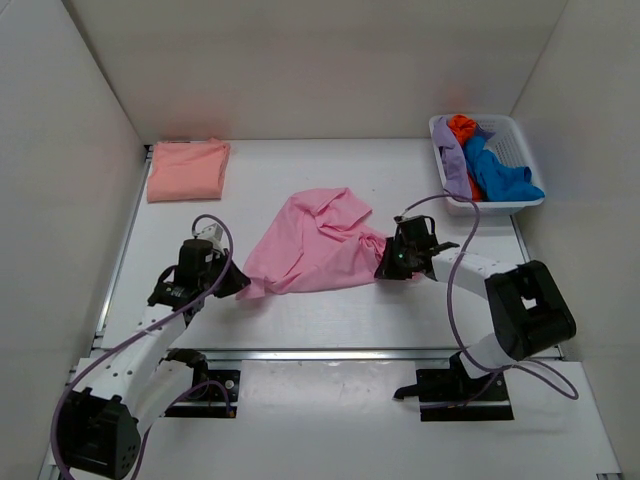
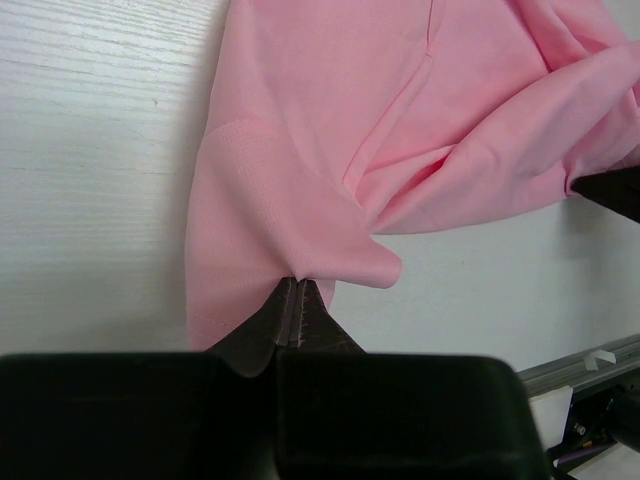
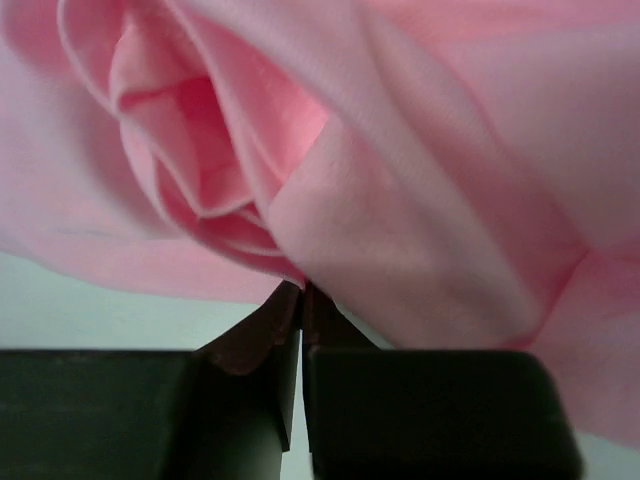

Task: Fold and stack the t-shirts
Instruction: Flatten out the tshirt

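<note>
The light pink t-shirt (image 1: 315, 240) lies crumpled in the middle of the table, stretched between both grippers. My left gripper (image 1: 238, 285) is shut on its near left corner; the left wrist view shows the jaws pinched on the cloth (image 2: 300, 180) at the gripper (image 2: 296, 282). My right gripper (image 1: 385, 268) is shut on the shirt's bunched right end; the right wrist view shows folds of pink cloth (image 3: 400, 200) above the closed gripper (image 3: 302, 288). The salmon-peach t-shirt (image 1: 187, 169) lies folded at the far left.
A white lattice basket (image 1: 520, 140) at the far right holds purple, orange and blue cloths. White walls enclose the table on three sides. A metal rail (image 1: 330, 353) runs along the near edge by the arm bases.
</note>
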Controlling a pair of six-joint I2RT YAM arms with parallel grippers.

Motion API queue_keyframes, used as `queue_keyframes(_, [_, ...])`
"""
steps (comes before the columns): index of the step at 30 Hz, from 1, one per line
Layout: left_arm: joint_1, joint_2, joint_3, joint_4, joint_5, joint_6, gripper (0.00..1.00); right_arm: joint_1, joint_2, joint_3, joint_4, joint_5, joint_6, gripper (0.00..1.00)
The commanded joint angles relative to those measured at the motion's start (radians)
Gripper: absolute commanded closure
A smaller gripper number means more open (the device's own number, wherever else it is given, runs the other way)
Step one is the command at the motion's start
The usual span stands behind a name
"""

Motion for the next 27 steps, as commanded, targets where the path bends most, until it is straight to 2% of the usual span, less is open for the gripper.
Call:
queue_keyframes(1, [0.008, -0.03, 0.025, 0.0, 0.007, 0.003, 1.0, -0.023, 0.025, 0.128, -0.06, -0.004, -0.035, 1.0])
queue_keyframes(3, [0.01, -0.04, 0.042, -0.011, 0.007, 0.005, 1.0, -0.028, -0.019, 0.18, -0.187, 0.013, -0.073, 1.0])
queue_keyframes(7, [0.026, -0.071, 0.091, -0.047, -0.022, 0.011, 1.0, -0.107, -0.197, 0.261, -0.439, -0.048, -0.125, 1.0])
queue_keyframes(13, [0.022, -0.068, 0.113, -0.037, -0.011, -0.003, 1.0, -0.21, -0.336, 0.275, -0.662, -0.162, -0.222, 1.0])
queue_keyframes(19, [0.017, -0.073, 0.105, -0.038, -0.019, -0.011, 1.0, -0.253, -0.35, 0.278, -0.627, -0.277, -0.222, 1.0])
queue_keyframes(27, [0.019, -0.079, 0.105, -0.05, -0.02, -0.009, 1.0, -0.281, -0.227, 0.497, -0.575, -0.285, -0.233, 1.0])
